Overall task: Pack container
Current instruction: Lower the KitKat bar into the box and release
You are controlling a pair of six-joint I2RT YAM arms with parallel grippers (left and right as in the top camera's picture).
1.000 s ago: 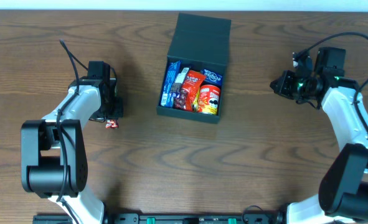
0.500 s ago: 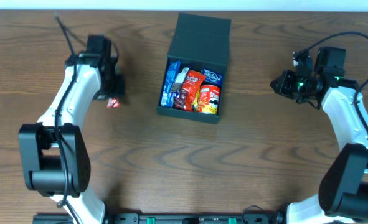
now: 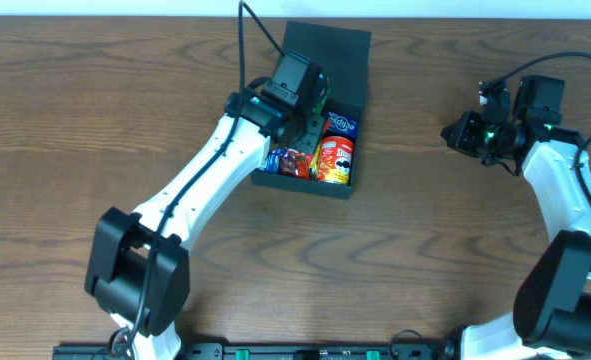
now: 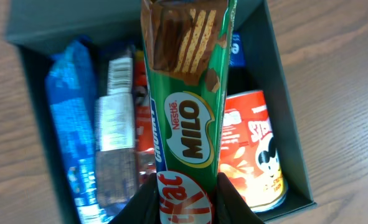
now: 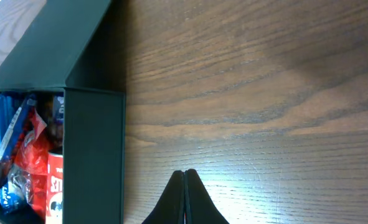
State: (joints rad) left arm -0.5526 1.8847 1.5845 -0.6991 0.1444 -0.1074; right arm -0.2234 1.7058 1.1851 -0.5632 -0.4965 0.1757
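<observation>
The container [image 3: 326,48], a dark square box with its lid flap standing open at the back, sits at the table's far centre. My left gripper [image 3: 297,105] hangs over its inside, shut on a green KitKat Milo bar [image 4: 187,93] at the bar's red end. In the left wrist view the gripper [image 4: 185,194] and bar are above the box's middle, with the box wall [image 4: 289,112] to the right. My right gripper [image 5: 185,172] is shut on nothing, low over bare wood to the right of the container [image 5: 93,149].
Inside the box lie blue packets [image 4: 71,118], a silver wrapper [image 4: 115,124] and an orange-red snack can [image 4: 258,155]. The right gripper [image 3: 453,133] stays well to the right of the box. The table's far edge runs just behind the lid.
My left arm has swung from the table's left side to above the container, carrying the bar with it. The right arm has barely moved.
</observation>
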